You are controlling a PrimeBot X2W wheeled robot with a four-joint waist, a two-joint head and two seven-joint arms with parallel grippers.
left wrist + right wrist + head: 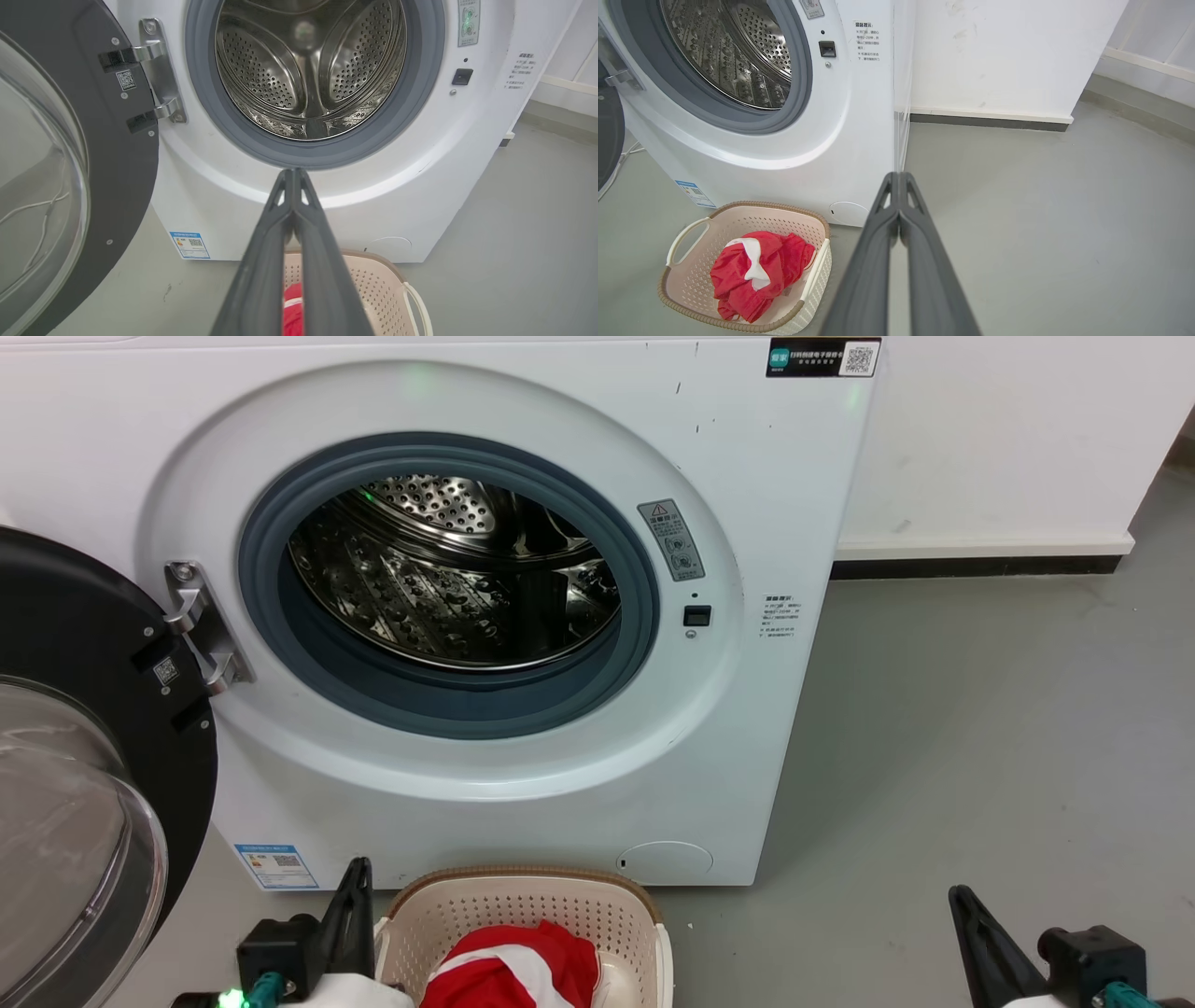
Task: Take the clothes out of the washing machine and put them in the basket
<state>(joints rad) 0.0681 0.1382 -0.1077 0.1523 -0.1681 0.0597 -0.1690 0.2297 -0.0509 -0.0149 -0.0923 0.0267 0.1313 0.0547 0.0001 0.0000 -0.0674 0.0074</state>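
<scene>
The clothes [518, 966], a red bundle with white stripes, lie in the cream basket [467, 910] on the floor before the white washing machine [747, 523]. The same clothes [756, 268] and basket [686, 235] show in the right wrist view. The steel drum [448, 579] holds no fabric that I can see; its door [84, 728] hangs open at the left. My left gripper [355, 873] is shut, just left of the basket. My right gripper [962, 901] is shut over bare floor at the right. Both left fingertips [293, 173] and right fingertips [899, 176] meet with nothing between them.
The open glass door [56, 163] stands out on the left side. A white wall with a dark skirting [980, 565] runs behind the machine on the right. Grey floor [980, 756] stretches to the right of the machine. A thin cable [621, 156] lies on the floor at the far left.
</scene>
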